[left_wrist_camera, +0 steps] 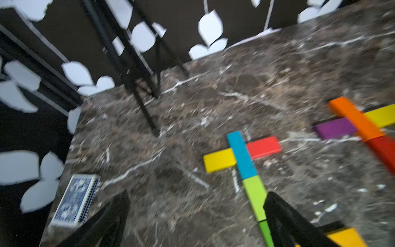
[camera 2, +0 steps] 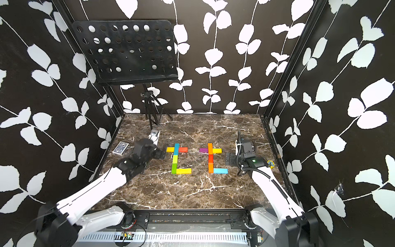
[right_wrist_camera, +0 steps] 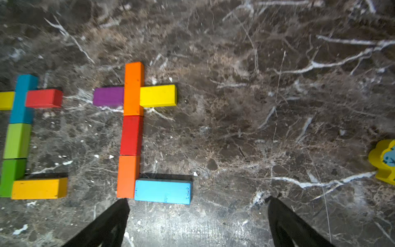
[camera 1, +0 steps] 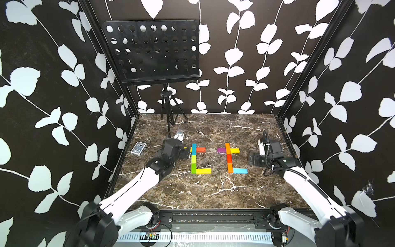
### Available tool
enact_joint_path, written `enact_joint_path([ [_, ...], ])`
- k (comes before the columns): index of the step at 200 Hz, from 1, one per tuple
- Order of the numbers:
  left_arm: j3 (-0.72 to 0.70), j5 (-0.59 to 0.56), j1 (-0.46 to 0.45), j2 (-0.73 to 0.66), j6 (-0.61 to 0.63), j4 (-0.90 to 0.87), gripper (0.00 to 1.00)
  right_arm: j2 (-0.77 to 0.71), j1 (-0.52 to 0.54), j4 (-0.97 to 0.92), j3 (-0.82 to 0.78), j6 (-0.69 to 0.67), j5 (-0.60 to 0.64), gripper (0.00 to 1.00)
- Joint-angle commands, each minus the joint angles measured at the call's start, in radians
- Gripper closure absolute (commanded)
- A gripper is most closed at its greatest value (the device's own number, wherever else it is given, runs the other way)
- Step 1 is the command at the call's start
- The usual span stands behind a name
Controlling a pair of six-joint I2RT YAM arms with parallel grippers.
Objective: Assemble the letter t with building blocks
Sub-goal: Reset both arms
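Hanging wide apart with nothing between them, the fingers of the right gripper [right_wrist_camera: 196, 200] hover just short of the blue block [right_wrist_camera: 162, 191], not touching it. That block lies flat with its long axis left to right, pointing toward the robot's right, one end against the near orange block [right_wrist_camera: 128, 176]. From there the stem runs straight away from the robot: red block [right_wrist_camera: 131, 135], then far orange block [right_wrist_camera: 134, 88], end to end. The purple block [right_wrist_camera: 108, 96] and yellow block [right_wrist_camera: 158, 95] stick out crosswise on either side of it. That letter sits mid-table [right_wrist_camera: 256, 85].

Over to the left gripper [left_wrist_camera: 198, 193]: its fingers are spread too and empty, just beside the second letter [camera 1: 193, 159]. This one has the same layout, with the stem pointing away from the robot, the crossbar across it, and the foot to the right. A card box [left_wrist_camera: 74, 198] lies off to the left, and a yellow token [right_wrist_camera: 384, 162] sits far right.
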Motion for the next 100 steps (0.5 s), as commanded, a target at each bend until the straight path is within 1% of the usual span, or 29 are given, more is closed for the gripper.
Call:
enact_joint_path([
  [1,-0.132,-0.210,-0.001,-0.035,-0.028,0.095,0.01,0.075,-0.056,0.132,-0.001,0.005,0.045,0.01],
  [10,-0.155,-0.255,0.001,-0.020,0.010,0.124,0.01,0.111,-0.099,0.175,-0.003,0.010,0.043,0.01],
  [21,-0.167,-0.323,0.005,0.018,0.083,0.177,0.01,0.137,-0.161,0.230,-0.014,0.012,0.027,0.01],
  [28,-0.146,-0.355,0.007,0.044,0.100,0.153,0.01,0.145,-0.197,0.259,-0.023,0.013,0.026,0.01],
  [42,-0.144,-0.375,0.032,0.101,0.172,0.223,0.01,0.132,-0.251,0.305,-0.045,0.014,0.085,0.01],
  [53,-0.169,-0.362,0.065,0.146,0.209,0.310,0.01,0.101,-0.271,0.343,-0.076,-0.006,0.159,0.01],
  [68,-0.214,-0.301,0.134,0.195,0.191,0.415,0.01,0.054,-0.279,0.398,-0.117,-0.062,0.241,0.01],
  [80,-0.257,-0.235,0.184,0.222,0.165,0.508,0.01,0.029,-0.280,0.453,-0.152,-0.142,0.252,0.01],
  [85,-0.272,-0.218,0.203,0.232,0.173,0.569,0.01,0.022,-0.280,0.481,-0.168,-0.161,0.262,0.01],
  [90,-0.271,-0.208,0.208,0.233,0.172,0.579,0.01,0.017,-0.280,0.513,-0.185,-0.183,0.259,0.01],
  [100,-0.284,-0.136,0.226,0.242,0.205,0.648,0.01,0.015,-0.280,0.575,-0.223,-0.216,0.246,0.01],
])
